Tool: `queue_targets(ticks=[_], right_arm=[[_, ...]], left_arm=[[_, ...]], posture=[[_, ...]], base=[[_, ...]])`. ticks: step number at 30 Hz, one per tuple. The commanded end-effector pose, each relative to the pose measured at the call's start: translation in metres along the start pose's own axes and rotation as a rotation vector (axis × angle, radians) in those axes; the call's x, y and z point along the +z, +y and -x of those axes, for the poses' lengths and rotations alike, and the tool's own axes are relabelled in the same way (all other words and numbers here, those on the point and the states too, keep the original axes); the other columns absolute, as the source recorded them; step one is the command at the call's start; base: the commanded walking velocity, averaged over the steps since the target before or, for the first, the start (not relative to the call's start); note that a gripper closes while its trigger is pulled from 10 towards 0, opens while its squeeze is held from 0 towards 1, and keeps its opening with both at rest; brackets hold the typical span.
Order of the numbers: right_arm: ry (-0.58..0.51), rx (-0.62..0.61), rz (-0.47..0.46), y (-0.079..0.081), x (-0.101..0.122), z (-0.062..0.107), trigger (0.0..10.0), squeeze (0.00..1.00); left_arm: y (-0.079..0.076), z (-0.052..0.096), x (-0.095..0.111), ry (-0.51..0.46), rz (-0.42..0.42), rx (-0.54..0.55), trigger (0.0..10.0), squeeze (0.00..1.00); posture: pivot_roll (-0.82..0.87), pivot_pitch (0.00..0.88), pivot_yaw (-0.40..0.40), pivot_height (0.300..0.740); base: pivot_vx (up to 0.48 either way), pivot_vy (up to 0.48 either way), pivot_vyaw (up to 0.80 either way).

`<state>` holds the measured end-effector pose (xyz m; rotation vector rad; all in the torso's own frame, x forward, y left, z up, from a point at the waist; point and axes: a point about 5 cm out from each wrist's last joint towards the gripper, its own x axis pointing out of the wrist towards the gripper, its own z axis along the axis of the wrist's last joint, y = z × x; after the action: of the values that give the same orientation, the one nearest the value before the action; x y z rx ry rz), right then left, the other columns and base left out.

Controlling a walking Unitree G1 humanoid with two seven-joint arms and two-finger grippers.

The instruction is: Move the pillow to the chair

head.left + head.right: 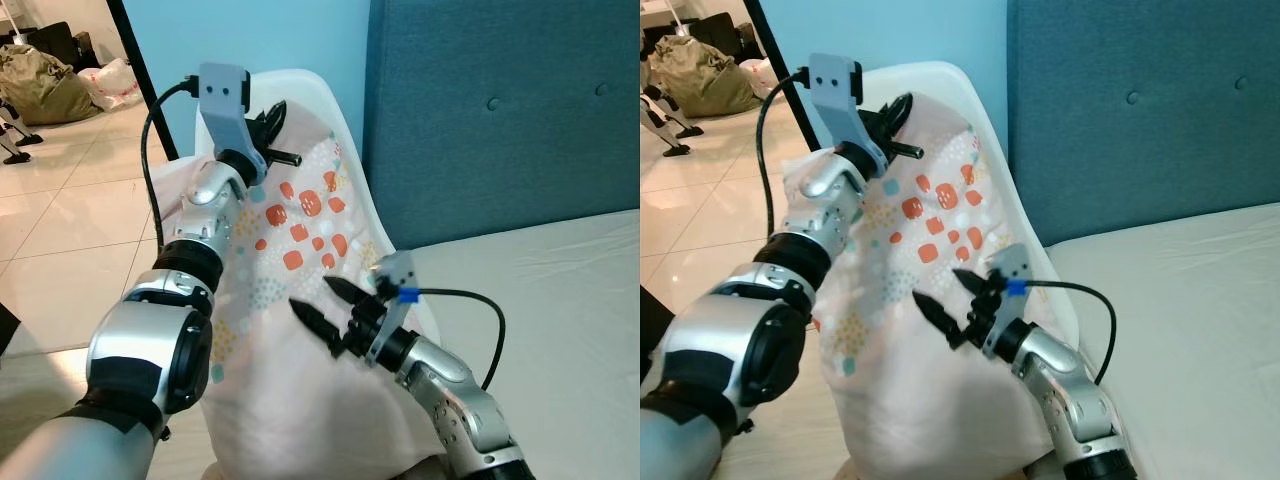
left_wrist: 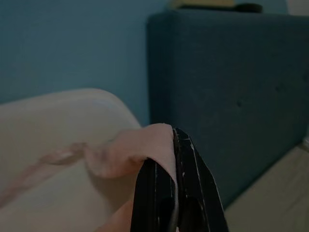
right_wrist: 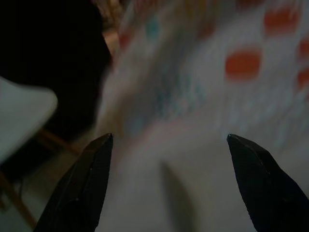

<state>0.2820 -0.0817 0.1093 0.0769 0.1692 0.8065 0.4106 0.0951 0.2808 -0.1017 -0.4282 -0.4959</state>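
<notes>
Beside the dark blue padded headboard, the pale pink pillow with orange and teal squares already stands on the white plastic chair. Left gripper pinches its top corner; right gripper hovers wide apart. Only releasing seems left.

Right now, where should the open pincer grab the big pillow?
The pillow stands upright in the white chair, its top corner already pinched by the left pincer. The right pincer hovers open at the flat front, too broad to pinch. Better, probably, to come from the bed side and take the thin side edge.
</notes>
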Motion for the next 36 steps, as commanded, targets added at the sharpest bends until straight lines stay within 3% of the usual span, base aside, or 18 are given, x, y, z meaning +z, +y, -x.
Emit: queue_targets(ticks=[1, 4, 7, 8, 9, 10, 18, 24, 25, 26, 28, 29, 30, 31, 32, 36], right_arm=[[0.074, -0.094, 0.018, -0.005, -0.011, -0.007, 10.0, 0.0], [0.121, -0.222, 0.035, -0.015, -0.017, -0.013, 10.0, 0.0], [0.155, -0.271, 0.069, -0.018, -0.021, -0.015, 10.0, 0.0], [0.171, -0.306, 0.087, -0.02, -0.023, -0.016, 10.0, 0.0], [0.182, -0.327, 0.098, -0.022, -0.024, -0.017, 10.0, 0.0], [0.195, -0.348, 0.113, -0.024, -0.025, -0.017, 10.0, 0.0], [0.211, -0.426, 0.116, -0.033, -0.026, -0.02, 10.0, 0.0], [0.218, -0.451, 0.124, -0.037, -0.028, -0.022, 10.0, 0.0], [0.219, -0.455, 0.126, -0.038, -0.029, -0.022, 10.0, 0.0], [0.219, -0.455, 0.126, -0.038, -0.029, -0.022, 10.0, 0.0], [0.22, -0.465, 0.13, -0.04, -0.028, -0.023, 10.0, 0.0], [0.22, -0.465, 0.13, -0.04, -0.028, -0.023, 10.0, 0.0], [0.218, -0.471, 0.131, -0.043, -0.027, -0.025, 10.0, 0.0], [0.218, -0.471, 0.131, -0.043, -0.027, -0.025, 10.0, 0.0], [0.214, -0.476, 0.131, -0.044, -0.025, -0.026, 10.0, 0.0], [0.203, -0.481, 0.129, -0.046, -0.023, -0.028, 10.0, 0.0]], left_arm=[[-0.003, 0.004, -0.008, 0.019, -0.01, -0.024, 10.0, 0.0], [-0.006, 0.004, -0.01, 0.013, -0.008, -0.03, 10.0, 0.0], [-0.006, 0.005, -0.01, 0.007, -0.009, -0.035, 10.0, 0.04], [-0.006, 0.005, -0.009, 0.003, -0.009, -0.039, 10.0, 0.5], [-0.006, 0.005, -0.009, 0.0, -0.009, -0.042, 10.0, 0.5], [-0.006, 0.005, -0.008, -0.004, -0.012, -0.043, 10.0, 1.0], [0.005, 0.009, -0.004, -0.012, -0.048, -0.024, 10.0, 1.0], [0.029, 0.021, -0.002, 0.031, -0.148, 0.025, 10.0, 1.0], [0.036, 0.025, -0.002, 0.063, -0.221, 0.04, 10.0, 1.0], [0.036, 0.025, -0.002, 0.063, -0.221, 0.04, 10.0, 1.0], [0.05, 0.034, -0.003, 0.146, -0.415, 0.048, 10.0, 1.0], [0.05, 0.034, -0.003, 0.146, -0.415, 0.048, 10.0, 1.0], [0.065, 0.043, -0.001, 0.223, -0.616, 0.052, 10.0, 1.0], [0.065, 0.043, -0.001, 0.223, -0.616, 0.052, 10.0, 1.0], [0.076, 0.05, 0.003, 0.261, -0.738, 0.049, 10.0, 1.0], [0.088, 0.054, 0.015, 0.255, -0.817, 0.077, 10.0, 1.0]], posture=[[-0.09, 0.03, 0.09, 0.575], [-0.07, 0.023, 0.083, 0.575], [-0.07, 0.018, 0.079, 0.575], [-0.06, 0.014, 0.075, 0.575], [-0.06, 0.013, 0.073, 0.575], [-0.05, 0.012, 0.07, 0.575], [-0.04, 0.005, 0.061, 0.575], [-0.03, 0.0, 0.055, 0.575], [-0.03, 0.0, 0.054, 0.575], [-0.03, 0.0, 0.054, 0.575], [-0.03, 0.0, 0.053, 0.575], [-0.03, 0.0, 0.053, 0.575], [-0.02, 0.0, 0.053, 0.575], [-0.02, 0.0, 0.053, 0.575], [-0.02, 0.0, 0.054, 0.575], [-0.02, 0.0, 0.055, 0.575]], base=[[0.0, 0.0, 0.0], [0.0, 0.0, 0.0], [0.0, 0.0, 0.0], [0.0, 0.0, 0.0], [0.0, 0.0, 0.0], [0.0, 0.0, 0.0], [0.0, 0.0, 0.0], [0.0, 0.0, 0.0], [0.0, 0.0, 0.0], [0.0, 0.0, 0.0], [0.0, 0.0, 0.0], [0.0, 0.0, 0.0], [0.0, 0.0, 0.0], [0.0, 0.0, 0.0], [0.0, 0.0, 0.0], [0.0, 0.0, 0.0]])
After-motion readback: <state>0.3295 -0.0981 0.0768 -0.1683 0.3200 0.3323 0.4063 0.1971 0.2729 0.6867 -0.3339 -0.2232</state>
